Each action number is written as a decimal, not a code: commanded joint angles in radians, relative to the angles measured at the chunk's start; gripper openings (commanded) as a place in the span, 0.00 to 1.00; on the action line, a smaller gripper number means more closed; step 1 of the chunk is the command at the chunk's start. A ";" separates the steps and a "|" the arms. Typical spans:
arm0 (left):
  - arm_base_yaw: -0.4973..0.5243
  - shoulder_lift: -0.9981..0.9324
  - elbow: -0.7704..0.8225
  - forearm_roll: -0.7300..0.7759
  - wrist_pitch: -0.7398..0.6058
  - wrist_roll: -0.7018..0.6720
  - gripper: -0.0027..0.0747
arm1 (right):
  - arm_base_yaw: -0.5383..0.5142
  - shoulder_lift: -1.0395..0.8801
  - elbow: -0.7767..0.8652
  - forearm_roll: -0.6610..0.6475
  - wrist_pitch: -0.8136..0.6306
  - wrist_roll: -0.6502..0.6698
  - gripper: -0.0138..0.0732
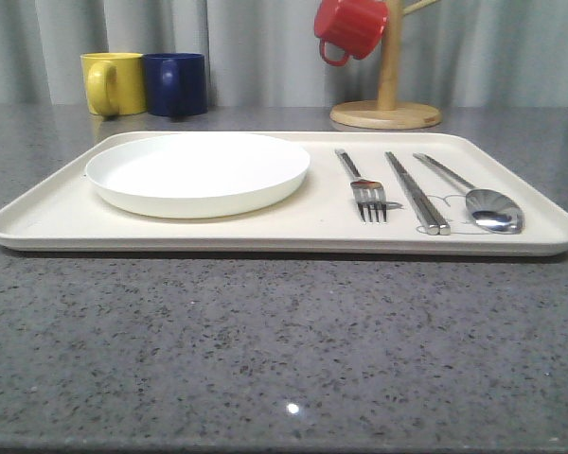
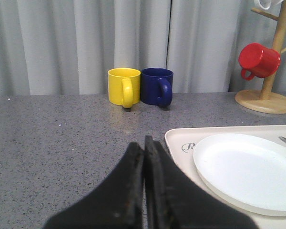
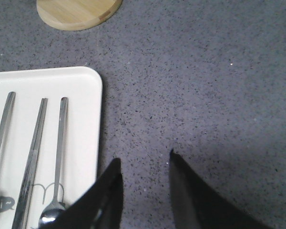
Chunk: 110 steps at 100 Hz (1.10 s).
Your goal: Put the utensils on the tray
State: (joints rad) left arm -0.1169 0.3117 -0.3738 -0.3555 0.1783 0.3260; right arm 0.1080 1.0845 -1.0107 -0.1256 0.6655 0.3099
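From my front camera, starting at the far left, I see a yellow mug (image 1: 112,83) touching a dark blue mug (image 1: 176,83) at the back of the grey speckled counter (image 1: 265,350), in front of a pale curtain (image 1: 246,47). Ahead of them lies the cream tray (image 1: 47,213), long side toward me, flat on the counter. On its left half sits the round white plate (image 1: 198,172). To the right of the plate the fork (image 1: 362,185) lies with its tines toward me, then the pair of chopsticks (image 1: 417,193) side by side, then the spoon (image 1: 473,194) with its bowl toward me, near the tray's right rim; all three rest on the tray, close together but apart from each other. Behind the tray's right part stands the wooden mug stand (image 1: 386,112), a red mug (image 1: 350,28) hanging from it. Through the left wrist camera, my left gripper (image 2: 144,143) has its black fingers pressed together with nothing between them, hovering over bare counter just beside the tray's corner, where script lettering shows beside the plate. Through the right wrist camera, my right gripper (image 3: 144,164) has its fingers apart and empty, over the counter just off the tray's rim, nearest the spoon.
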 commanded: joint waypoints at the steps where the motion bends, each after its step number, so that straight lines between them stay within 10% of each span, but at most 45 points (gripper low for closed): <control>1: 0.001 0.006 -0.026 -0.005 -0.085 -0.002 0.01 | -0.007 -0.111 0.056 -0.037 -0.103 -0.015 0.46; 67: 0.001 0.006 -0.026 -0.005 -0.085 -0.002 0.01 | -0.007 -0.657 0.563 -0.048 -0.547 -0.015 0.45; 92: 0.001 0.006 -0.026 -0.005 -0.085 -0.002 0.01 | -0.007 -0.654 0.563 -0.048 -0.548 -0.015 0.07; 110: 0.001 0.006 -0.026 -0.005 -0.085 -0.002 0.01 | -0.007 -0.654 0.563 -0.048 -0.548 -0.015 0.08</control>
State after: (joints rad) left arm -0.1169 0.3117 -0.3738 -0.3555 0.1783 0.3260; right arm 0.1057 0.4273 -0.4224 -0.1575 0.2066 0.3036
